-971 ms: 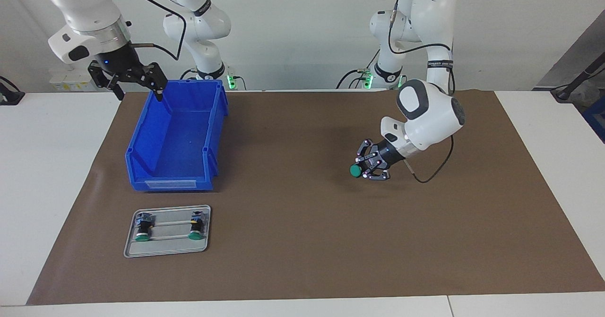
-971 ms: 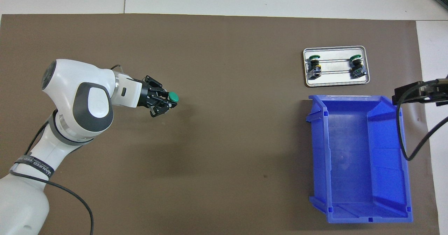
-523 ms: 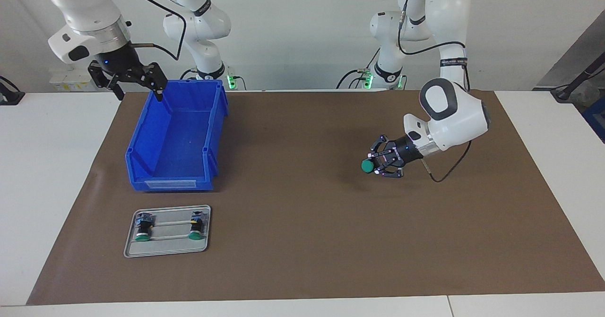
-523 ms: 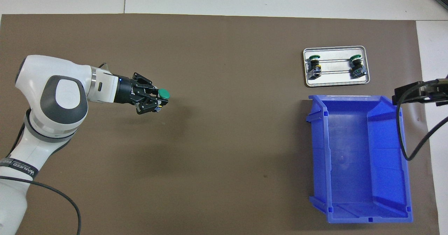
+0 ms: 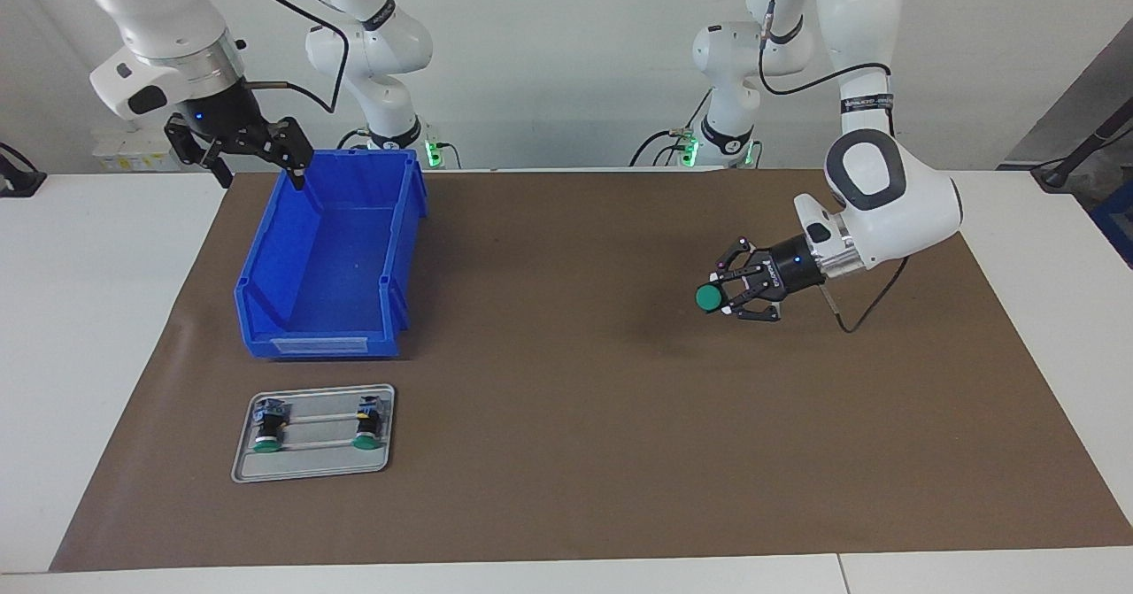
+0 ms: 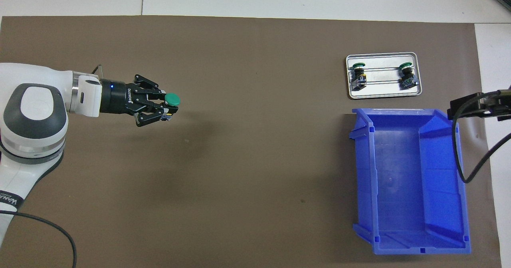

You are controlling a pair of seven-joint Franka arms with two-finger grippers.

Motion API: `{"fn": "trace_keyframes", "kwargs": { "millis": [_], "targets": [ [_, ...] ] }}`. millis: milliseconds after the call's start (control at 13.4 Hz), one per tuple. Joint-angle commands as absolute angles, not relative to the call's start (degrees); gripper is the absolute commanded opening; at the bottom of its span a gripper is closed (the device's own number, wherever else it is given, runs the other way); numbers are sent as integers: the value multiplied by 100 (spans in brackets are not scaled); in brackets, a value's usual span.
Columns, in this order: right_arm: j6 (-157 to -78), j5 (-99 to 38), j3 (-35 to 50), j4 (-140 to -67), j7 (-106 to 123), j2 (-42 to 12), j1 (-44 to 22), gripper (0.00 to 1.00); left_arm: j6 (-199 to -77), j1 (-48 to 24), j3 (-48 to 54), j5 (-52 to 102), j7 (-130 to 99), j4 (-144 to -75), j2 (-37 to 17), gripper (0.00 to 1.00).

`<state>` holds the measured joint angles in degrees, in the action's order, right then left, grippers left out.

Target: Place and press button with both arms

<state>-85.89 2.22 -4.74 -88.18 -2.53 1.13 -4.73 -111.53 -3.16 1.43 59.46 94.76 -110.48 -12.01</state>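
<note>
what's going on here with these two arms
The left gripper holds a green-capped button up over the brown mat at its own end of the table. The right gripper, fingers open, waits over a corner of the empty blue bin. Two more buttons sit in a metal tray beside the bin, farther from the robots.

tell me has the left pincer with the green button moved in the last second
Yes. The left pincer, shut on the button, has slid away from the blue bin toward the left arm's end of the brown mat.
</note>
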Motion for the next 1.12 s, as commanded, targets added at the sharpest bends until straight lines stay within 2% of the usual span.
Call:
{"fn": "trace_keyframes", "kwargs": {
  "millis": [0,149,672,1045],
  "targets": [
    [-8648,211,-404,-8947,-290,229,-413,100,-11101,-106,176,6720,10280,-11573,-906,18],
    [-8648,211,-404,-8947,-290,229,-413,100,-11136,-105,176,7153,10703,-11785,-853,18],
    [-8648,211,-404,-8947,-299,229,-413,100,-11197,-184,176,8944,12451,-11953,-1555,21],
    [-8648,211,-404,-8947,-290,229,-413,100,-11382,-290,176,9341,13200,-12304,-1617,21]
  ]
}}
